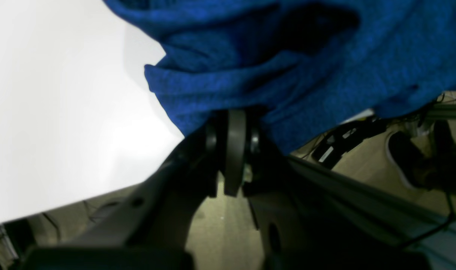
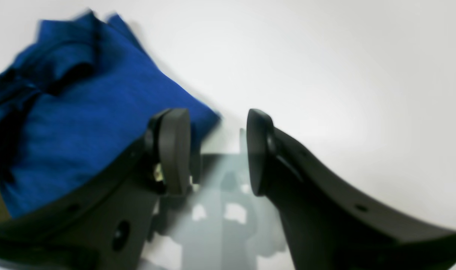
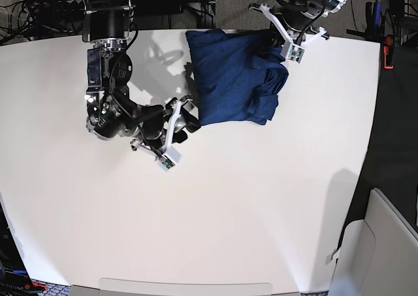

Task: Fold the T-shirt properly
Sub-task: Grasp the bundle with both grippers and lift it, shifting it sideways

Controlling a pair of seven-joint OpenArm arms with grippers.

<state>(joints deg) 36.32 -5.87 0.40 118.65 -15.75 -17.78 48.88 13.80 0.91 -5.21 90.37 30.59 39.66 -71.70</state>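
Left gripper (image 1: 233,112) clamped tight on a bunched edge of the T-shirt (image 1: 288,71), jaws pressed together with blue folds spilling over and around them; seen in the base view at the far edge of the table (image 3: 261,211), on that view's right, at the garment's upper right corner. Right gripper (image 2: 216,150) about half open, holding nothing, white surface visible between the jaws, its one finger (image 2: 173,150) in front of the near corner of the cloth; contact not clear from the wrist view. From above, right gripper (image 3: 185,118) just beside the shirt's lower left corner. T-shirt (image 3: 232,77) lying on the white table near its far edge, between the two arms, dark blue, partly folded into a rough block, with loose wrinkled folds heaped along its right side
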